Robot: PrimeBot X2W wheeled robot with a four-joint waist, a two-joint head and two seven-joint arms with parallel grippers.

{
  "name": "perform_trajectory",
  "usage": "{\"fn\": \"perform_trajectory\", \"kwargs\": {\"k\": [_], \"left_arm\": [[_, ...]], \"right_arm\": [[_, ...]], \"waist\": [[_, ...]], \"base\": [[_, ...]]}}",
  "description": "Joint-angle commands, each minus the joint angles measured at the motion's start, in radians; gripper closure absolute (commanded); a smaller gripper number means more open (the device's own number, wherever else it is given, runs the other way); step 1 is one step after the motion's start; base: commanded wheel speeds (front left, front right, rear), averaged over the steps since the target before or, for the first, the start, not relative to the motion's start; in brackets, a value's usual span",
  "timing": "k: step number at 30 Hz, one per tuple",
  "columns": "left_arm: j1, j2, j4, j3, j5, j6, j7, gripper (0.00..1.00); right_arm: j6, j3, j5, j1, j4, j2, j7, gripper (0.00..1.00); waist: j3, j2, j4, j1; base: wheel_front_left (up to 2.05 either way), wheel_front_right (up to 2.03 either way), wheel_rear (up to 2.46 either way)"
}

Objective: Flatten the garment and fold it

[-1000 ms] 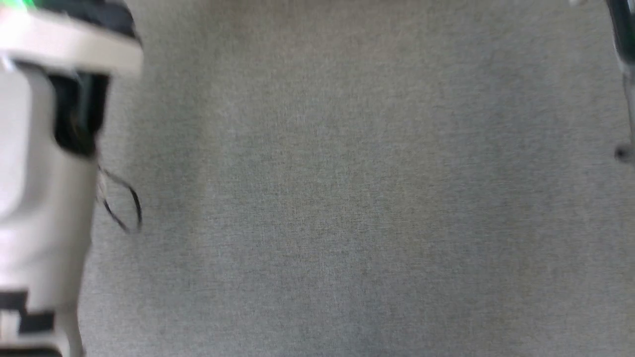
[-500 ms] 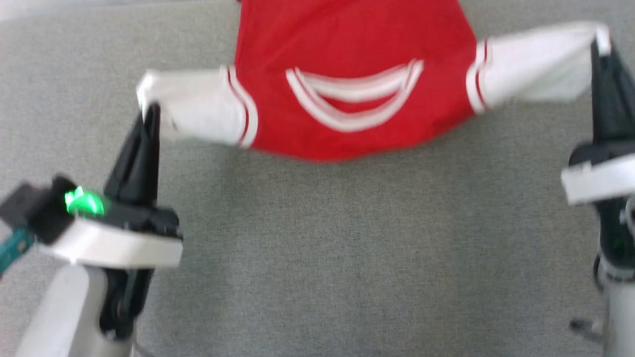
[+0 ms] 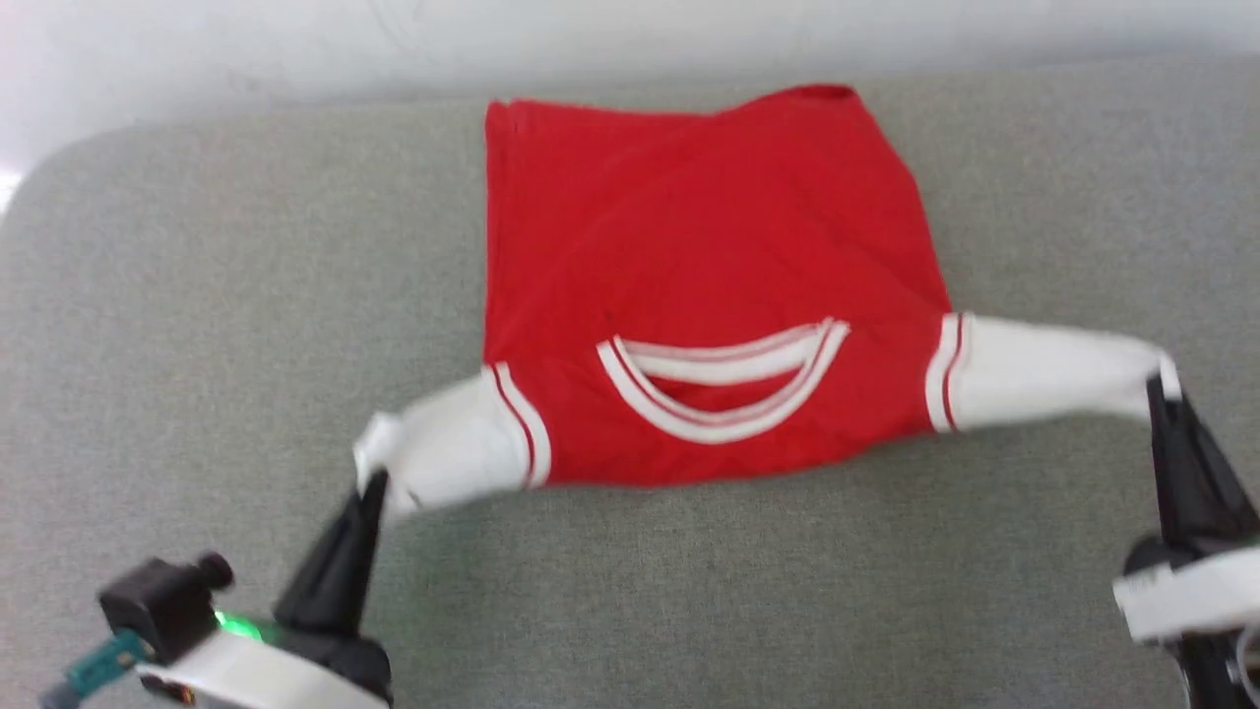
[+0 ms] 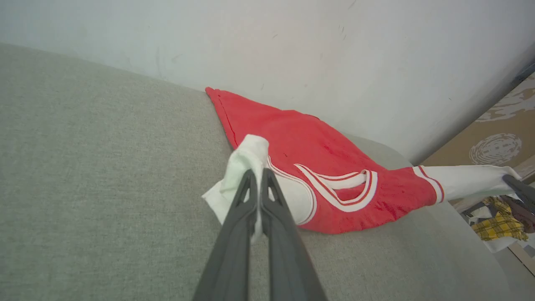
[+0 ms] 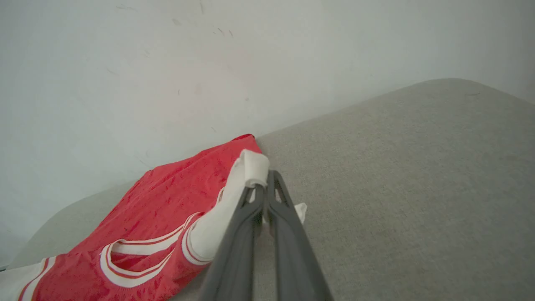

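Shirt (image 3: 709, 256) swings into sight as the head lifts off bare cushion (image 3: 197, 295) | body spread flat beyond both tips, between them | left gripper (image 3: 372, 484) clamped on one white sleeve (image 3: 453, 448), right gripper (image 3: 1164, 386) on the other | flattening looks nearly done

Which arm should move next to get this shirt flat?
Likely left: the left gripper pinches a sleeve by its end, drawn out from the garment, with room to pull outward. The right gripper holds its sleeve already stretched straight.
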Motion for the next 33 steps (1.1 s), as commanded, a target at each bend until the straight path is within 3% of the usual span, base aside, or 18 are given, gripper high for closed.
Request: {"fn": "perform_trajectory", "kwargs": {"k": [1,9,17,33], "left_arm": [[0.024,0.014,-0.003,-0.011,-0.011,-0.002,0.019,1.00],[0.127,0.032,-0.029,-0.028,-0.071,0.012,0.092,1.00],[0.223,0.063,-0.071,-0.045,-0.120,0.045,0.184,1.00],[0.366,0.096,-0.181,-0.003,-0.174,0.098,0.206,1.00]], "right_arm": [[-0.001,-0.013,0.010,0.032,-0.005,0.004,0.009,1.00],[-0.001,-0.035,0.053,0.160,-0.016,0.005,0.089,1.00],[-0.001,-0.016,0.072,0.281,-0.042,0.005,0.282,1.00],[-0.001,-0.043,0.163,0.473,-0.161,0.005,0.522,1.00]], "waist": [[-0.035,0.0000,0.003,0.0003],[-0.094,0.0000,0.002,0.0003],[-0.150,0.0000,-0.004,0.0003],[-0.150,0.0000,0.000,0.0003]], "base": [[0.00,0.00,0.00],[0.00,0.00,0.00],[0.00,0.00,0.00],[0.00,0.00,0.00]]}}
